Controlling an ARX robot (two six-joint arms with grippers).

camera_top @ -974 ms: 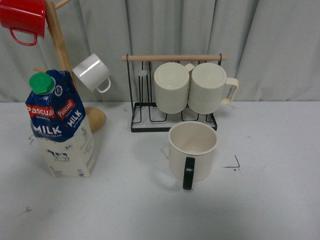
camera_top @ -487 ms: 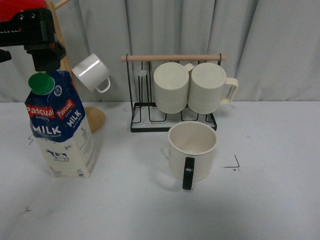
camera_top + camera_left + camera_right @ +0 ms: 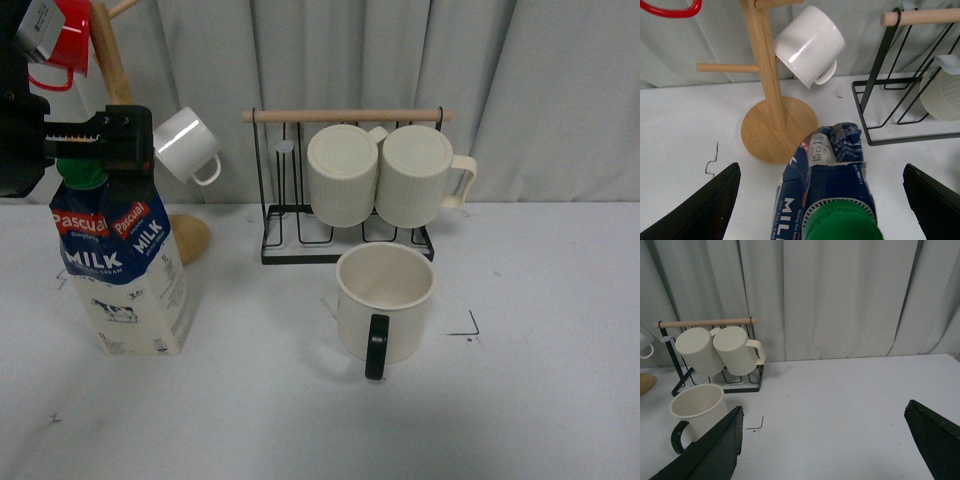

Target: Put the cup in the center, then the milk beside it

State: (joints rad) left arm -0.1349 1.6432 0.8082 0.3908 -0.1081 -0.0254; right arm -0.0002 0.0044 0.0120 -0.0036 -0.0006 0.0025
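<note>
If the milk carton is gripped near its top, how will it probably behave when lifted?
The milk carton is tall on a narrow base, so a sideways push high would probably tip it. Its folded top looks creased, so the walls there may give under a squeeze. Its weight cannot be seen.

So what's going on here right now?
The left pincer hovers open above the milk carton, with a finger well out to each side of the green cap, and is not gripping it. The cup stands upright on the white table next to a black corner mark, its handle facing the robot. The right pincer is open, empty and well away from the cup.
</note>
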